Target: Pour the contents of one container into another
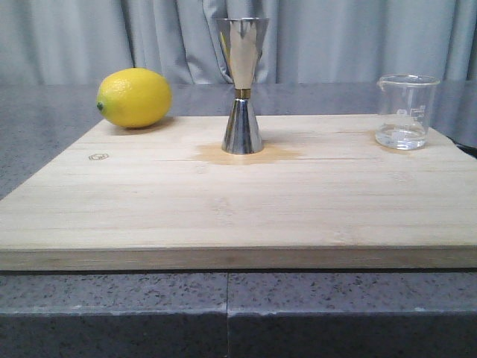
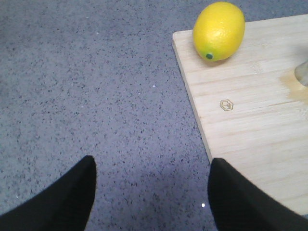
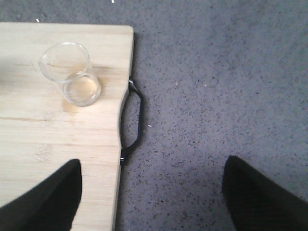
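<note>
Wooden board (image 1: 238,194): lies flat on grey speckled surface (image 1: 45,119), filling the middle of the front frame. Steel jigger (image 1: 242,86): upright at centre of frame, on the board's far half, a damp stain (image 1: 250,154) around its base. Glass beaker (image 1: 406,112): upright at right of frame, near the board's right edge, a little clear liquid in the bottom. Lemon (image 1: 134,97): upper left, on the board's far left corner. Black handle (image 3: 134,120): on the board's edge beside the beaker. Left pincer (image 2: 151,192): spread, empty, over bare surface beside the board. Right pincer (image 3: 151,192): spread, empty, straddling the board's edge.
</note>
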`<state>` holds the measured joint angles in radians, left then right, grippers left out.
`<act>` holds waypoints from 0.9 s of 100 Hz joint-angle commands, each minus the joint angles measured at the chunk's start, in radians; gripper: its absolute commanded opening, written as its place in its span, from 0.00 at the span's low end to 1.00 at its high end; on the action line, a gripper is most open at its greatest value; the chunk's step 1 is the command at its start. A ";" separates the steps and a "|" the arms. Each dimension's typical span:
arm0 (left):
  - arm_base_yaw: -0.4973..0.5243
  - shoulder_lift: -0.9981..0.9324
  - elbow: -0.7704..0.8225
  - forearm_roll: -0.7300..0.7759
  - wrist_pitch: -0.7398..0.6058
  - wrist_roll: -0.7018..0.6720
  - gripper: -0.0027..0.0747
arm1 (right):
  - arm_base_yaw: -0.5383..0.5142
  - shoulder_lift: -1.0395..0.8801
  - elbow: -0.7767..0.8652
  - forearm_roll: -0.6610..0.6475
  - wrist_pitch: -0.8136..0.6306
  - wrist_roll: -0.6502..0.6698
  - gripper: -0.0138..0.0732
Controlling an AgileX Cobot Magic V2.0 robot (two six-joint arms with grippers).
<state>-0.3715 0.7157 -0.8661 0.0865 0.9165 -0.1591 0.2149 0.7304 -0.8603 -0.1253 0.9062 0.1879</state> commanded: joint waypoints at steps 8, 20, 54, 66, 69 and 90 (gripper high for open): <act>-0.008 -0.152 0.100 0.008 -0.100 -0.046 0.61 | -0.005 -0.137 -0.014 -0.034 -0.042 -0.012 0.78; -0.008 -0.235 0.158 0.009 -0.106 -0.046 0.61 | -0.005 -0.246 0.029 -0.057 -0.035 -0.012 0.78; -0.008 -0.268 0.172 0.027 -0.106 -0.046 0.61 | -0.005 -0.400 0.093 -0.129 0.000 -0.012 0.78; -0.008 -0.268 0.172 0.027 -0.104 -0.046 0.52 | -0.005 -0.400 0.093 -0.129 0.002 -0.012 0.74; -0.008 -0.268 0.172 0.027 -0.104 -0.046 0.50 | -0.005 -0.400 0.093 -0.129 0.002 -0.012 0.70; -0.008 -0.268 0.172 0.027 -0.104 -0.046 0.17 | -0.005 -0.400 0.093 -0.129 0.002 -0.012 0.33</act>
<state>-0.3715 0.4414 -0.6690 0.1050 0.8856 -0.1957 0.2149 0.3188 -0.7456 -0.2242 0.9743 0.1857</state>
